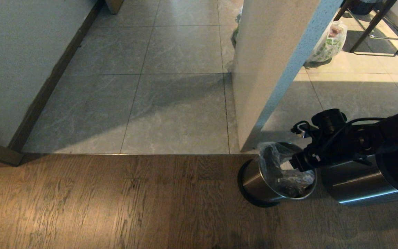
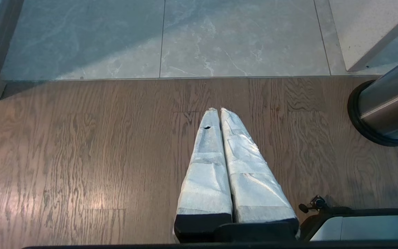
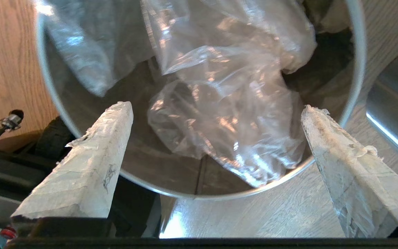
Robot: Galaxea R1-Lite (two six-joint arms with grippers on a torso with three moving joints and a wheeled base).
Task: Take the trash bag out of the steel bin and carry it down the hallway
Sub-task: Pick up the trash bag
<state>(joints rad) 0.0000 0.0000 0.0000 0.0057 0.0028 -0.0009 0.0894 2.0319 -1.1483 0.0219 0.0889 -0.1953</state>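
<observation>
Right gripper [image 3: 216,114] spread wide above the steel bin [image 1: 254,181], holding nothing.

You'll find the trash bag [image 3: 219,114] inside the bin, which stands on the wood floor [image 1: 98,204] just short of its tiled edge. The bag looks light, limp and slippery, so pinch a bunched fold near the rim. Your left gripper [image 2: 219,114], parked, is pressed closed and empty.

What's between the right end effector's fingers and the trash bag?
Nothing: in the right wrist view, the open right end effector hangs above the trash bag inside the steel bin.
</observation>
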